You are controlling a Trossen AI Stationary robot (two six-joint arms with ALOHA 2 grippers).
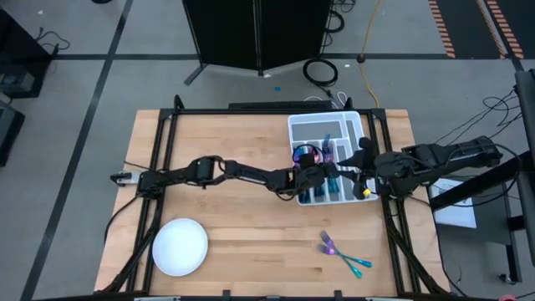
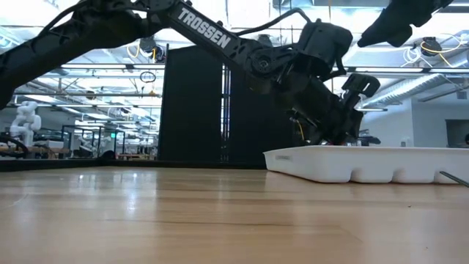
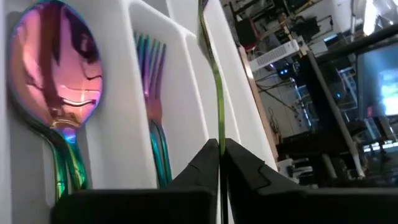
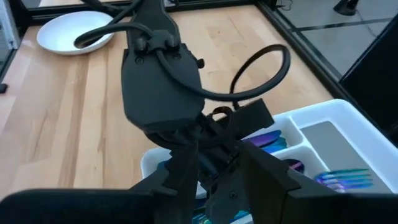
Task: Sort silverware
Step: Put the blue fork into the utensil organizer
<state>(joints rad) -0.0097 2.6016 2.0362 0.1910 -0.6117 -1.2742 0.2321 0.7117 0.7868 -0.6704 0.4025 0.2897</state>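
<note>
Sorting well under way: most silverware is in the tray, a few pieces are left on the bench.

The left hand (image 1: pixel 311 174) reaches over the white tray (image 1: pixel 303 125), its fingers pinched together on a thin piece of silverware (image 3: pixel 213 74) seen edge-on, so I cannot tell its kind. Just ahead of that hand, spoons (image 3: pixel 56 68) fill one slot and forks (image 3: pixel 152 74) the next. Judging by this, the held piece is about to be dropped in. Well away from the hand, near the bench edge, loose pieces (image 1: pixel 341 251) wait. The right hand (image 4: pixel 214 168) hovers close opposite, over the same tray, fingers apart and empty. A plate (image 1: pixel 180 246) sits far off.
</note>
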